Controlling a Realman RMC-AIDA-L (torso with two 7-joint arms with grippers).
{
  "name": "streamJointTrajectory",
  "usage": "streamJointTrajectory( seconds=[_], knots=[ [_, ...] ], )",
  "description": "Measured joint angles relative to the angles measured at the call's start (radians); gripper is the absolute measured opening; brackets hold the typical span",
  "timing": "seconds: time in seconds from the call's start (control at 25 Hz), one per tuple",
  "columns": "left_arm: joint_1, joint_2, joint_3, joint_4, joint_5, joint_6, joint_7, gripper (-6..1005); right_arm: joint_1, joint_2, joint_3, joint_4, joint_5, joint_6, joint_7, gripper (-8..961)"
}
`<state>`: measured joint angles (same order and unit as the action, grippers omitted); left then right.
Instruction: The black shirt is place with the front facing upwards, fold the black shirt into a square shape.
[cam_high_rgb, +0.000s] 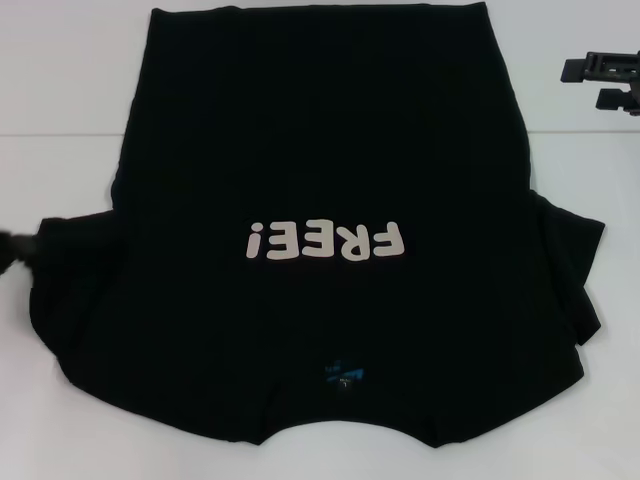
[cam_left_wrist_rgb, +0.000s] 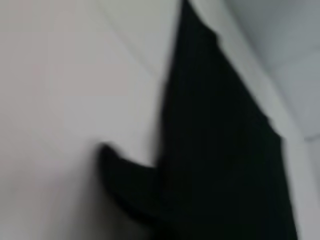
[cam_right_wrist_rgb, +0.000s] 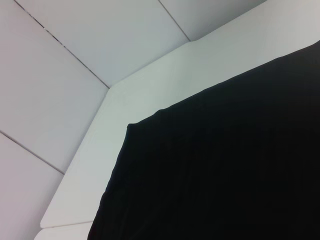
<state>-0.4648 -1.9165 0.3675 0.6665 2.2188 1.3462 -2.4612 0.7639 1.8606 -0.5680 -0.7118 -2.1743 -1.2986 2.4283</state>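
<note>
The shirt lies flat on the white worktop, front up, collar nearest the robot. The left gripper is at its left sleeve, the right gripper far right; jaws' state unclear.

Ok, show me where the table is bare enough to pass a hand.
Bare table lies left of the shirt, above its left sleeve, where the left pincer sits. More on the right, between the shirt's edge and the right pincer. The middle and near edge are covered by cloth.
</note>
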Motion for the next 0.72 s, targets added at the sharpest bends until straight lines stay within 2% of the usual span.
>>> streamJointTrajectory(
  seconds=[0.16,0.28,0.56,0.72],
  knots=[
    [-0.059,0.005,0.044,0.002,0.000,0.047,-0.019,2,0.000,0.000,0.000,0.000,0.001,-0.001,0.000,915],
    [-0.099,0.006,0.101,0.000,0.026,0.022,-0.045,20,-0.001,0.000,-0.001,0.000,0.001,-0.001,0.000,915],
    [-0.170,-0.010,0.186,-0.007,0.039,-0.014,-0.058,23,-0.001,0.000,-0.007,0.000,-0.001,-0.001,0.000,915],
    [-0.187,-0.017,0.276,-0.009,0.039,-0.016,-0.054,24,-0.002,0.000,-0.007,0.001,-0.003,0.000,0.000,915]
  ],
)
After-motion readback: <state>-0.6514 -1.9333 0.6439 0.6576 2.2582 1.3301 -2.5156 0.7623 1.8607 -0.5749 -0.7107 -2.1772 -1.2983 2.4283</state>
